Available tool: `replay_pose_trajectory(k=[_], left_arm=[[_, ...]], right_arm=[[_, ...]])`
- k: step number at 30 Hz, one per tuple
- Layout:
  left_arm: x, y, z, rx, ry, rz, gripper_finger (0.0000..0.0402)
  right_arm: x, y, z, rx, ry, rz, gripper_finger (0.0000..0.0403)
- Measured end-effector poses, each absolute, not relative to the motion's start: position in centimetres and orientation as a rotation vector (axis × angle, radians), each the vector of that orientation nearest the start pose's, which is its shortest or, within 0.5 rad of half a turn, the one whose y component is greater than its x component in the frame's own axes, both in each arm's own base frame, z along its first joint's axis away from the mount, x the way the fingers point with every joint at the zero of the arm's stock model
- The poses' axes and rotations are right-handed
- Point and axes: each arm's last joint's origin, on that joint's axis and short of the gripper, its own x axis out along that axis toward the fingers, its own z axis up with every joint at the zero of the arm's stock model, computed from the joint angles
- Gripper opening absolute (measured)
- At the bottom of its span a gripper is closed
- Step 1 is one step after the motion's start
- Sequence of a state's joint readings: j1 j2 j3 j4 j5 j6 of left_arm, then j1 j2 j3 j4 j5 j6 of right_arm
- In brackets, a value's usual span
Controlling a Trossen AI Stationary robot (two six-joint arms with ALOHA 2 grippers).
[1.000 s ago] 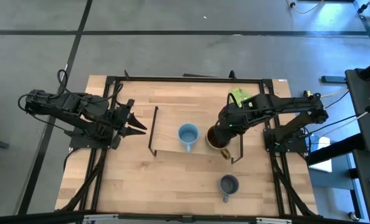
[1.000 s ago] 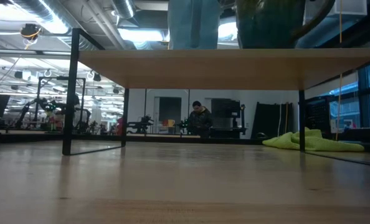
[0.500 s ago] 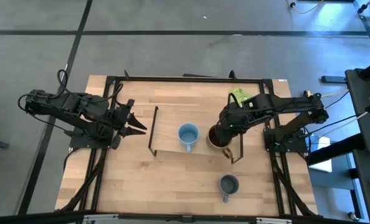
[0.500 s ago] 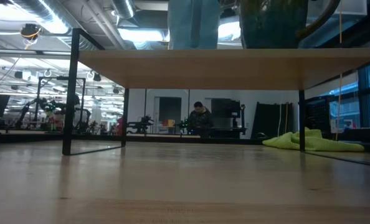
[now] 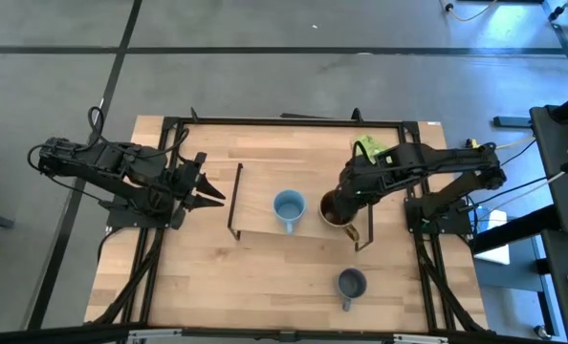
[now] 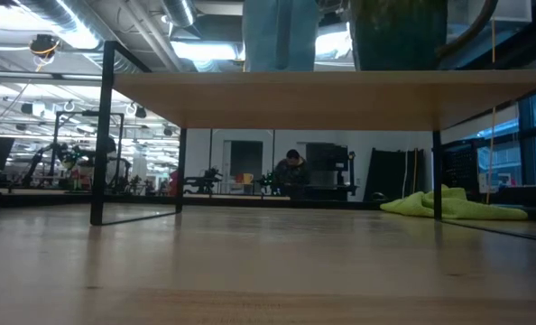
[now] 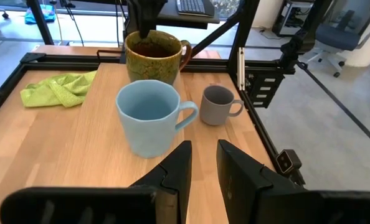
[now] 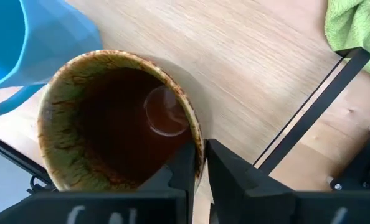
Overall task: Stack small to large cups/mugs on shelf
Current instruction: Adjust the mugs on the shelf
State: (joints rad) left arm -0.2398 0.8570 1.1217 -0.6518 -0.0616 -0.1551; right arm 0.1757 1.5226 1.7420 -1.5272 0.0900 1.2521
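The right claw (image 5: 343, 212) is closed on the rim of the brown mug (image 5: 334, 210), one finger inside the glossy dark interior and one outside the wall, as the right wrist view shows. Over the last second the brown mug has shifted slightly toward the right end of the shelf (image 5: 265, 232); the low view shows its base (image 6: 399, 36) at the level of the board, beside the light blue mug (image 5: 288, 208), which has not moved and stands near the middle of the board. The two mugs stand just beside each other; contact between them cannot be confirmed. The dark grey-blue mug (image 5: 351, 283) remains on the worktop (image 5: 198, 277), in front of the shelf and well apart from the other two. The left claw (image 5: 207, 192) waits past the left end of the shelf, fingers slightly parted and holding nothing, unchanged. Judgement: the brown mug is being settled into its place at the right end, with release still outstanding; two mugs are then on the shelf, and the smallest still requires transfer. The lime-green cloth (image 5: 366, 149) lies behind the shelf.
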Motion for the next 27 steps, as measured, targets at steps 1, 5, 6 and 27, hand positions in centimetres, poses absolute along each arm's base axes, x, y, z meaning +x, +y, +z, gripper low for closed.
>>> replay_pose_trajectory(k=[1, 5, 6, 27], left_arm=[[15.34, -3.56, 38.83, -0.095, 0.398, -0.145, 0.0069], [15.34, -3.57, 38.81, -0.097, 0.4, -0.145, 0.0069], [15.34, -3.56, 38.82, -0.098, 0.399, -0.145, 0.0069], [15.32, -3.56, 38.78, -0.115, 0.405, -0.141, 0.0069]], right_arm=[[25.44, 4.25, 38.63, 0.893, 1.134, -0.729, 0.0042], [25.35, 4.22, 38.73, 0.894, 1.127, -0.727, 0.0042], [25.35, 4.22, 38.73, 0.894, 1.127, -0.727, 0.0042], [24.85, 4.49, 38.66, 0.934, 1.196, -0.728, 0.0042]])
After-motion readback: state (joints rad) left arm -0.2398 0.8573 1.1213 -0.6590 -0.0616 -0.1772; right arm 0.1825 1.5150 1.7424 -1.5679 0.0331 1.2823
